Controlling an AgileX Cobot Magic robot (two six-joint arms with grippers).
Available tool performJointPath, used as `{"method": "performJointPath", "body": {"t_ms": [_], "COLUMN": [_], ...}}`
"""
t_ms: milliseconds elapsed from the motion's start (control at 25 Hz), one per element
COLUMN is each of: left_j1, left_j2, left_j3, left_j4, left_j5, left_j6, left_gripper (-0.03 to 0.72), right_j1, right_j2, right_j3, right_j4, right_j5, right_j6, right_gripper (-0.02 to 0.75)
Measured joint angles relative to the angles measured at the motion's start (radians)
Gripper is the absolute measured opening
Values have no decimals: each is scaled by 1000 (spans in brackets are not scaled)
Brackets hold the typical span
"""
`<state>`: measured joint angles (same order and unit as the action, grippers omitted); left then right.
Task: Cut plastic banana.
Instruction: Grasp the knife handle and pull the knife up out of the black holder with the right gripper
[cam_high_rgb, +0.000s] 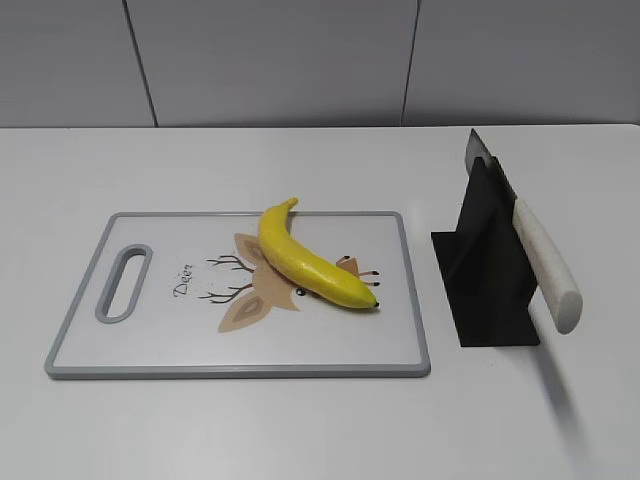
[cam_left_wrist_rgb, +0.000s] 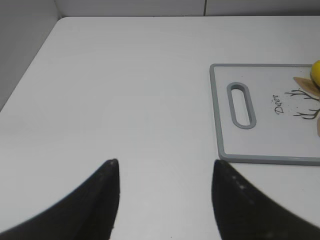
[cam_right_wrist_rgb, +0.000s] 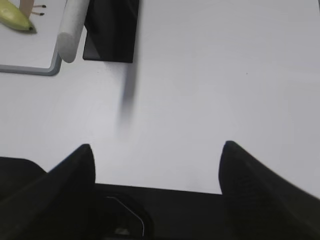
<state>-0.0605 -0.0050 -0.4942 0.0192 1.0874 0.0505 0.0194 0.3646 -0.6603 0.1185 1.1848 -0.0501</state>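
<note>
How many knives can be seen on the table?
1. The knife stands in the black holder, to the right of the cutting board, with its white handle pointing toward the camera. No other knife is visible.

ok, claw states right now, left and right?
Left claw: open, holding nothing.
Right claw: open, holding nothing.

"Deer" on cutting board (cam_high_rgb: 90, 330)

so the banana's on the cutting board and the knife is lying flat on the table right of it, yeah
Not quite. The banana is on the cutting board, but the knife is not flat on the table: it sits slanted in a black stand right of the board, as the exterior view shows.
</note>
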Motion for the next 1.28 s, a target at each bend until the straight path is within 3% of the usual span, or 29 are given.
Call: {"method": "performJointPath", "body": {"t_ms": [400, 840, 1160, 1280], "left_j1": [0, 0, 0, 0], "left_j2": [0, 0, 0, 0], "left_j3": [0, 0, 0, 0], "left_j4": [0, 0, 0, 0], "left_j5": [0, 0, 0, -1], "left_j6": [0, 0, 0, 0], "left_gripper": [576, 576, 576, 576], "right_j1": [3, 76, 241, 308], "right_j2": [352, 679, 902, 983], "right_j3": [-174, -320, -406, -416], "right_j4": [83, 139, 136, 79], "right_j5": [30, 29, 26, 20], "right_j6": [29, 31, 65, 131], "right_gripper": [588, 577, 576, 576]}}
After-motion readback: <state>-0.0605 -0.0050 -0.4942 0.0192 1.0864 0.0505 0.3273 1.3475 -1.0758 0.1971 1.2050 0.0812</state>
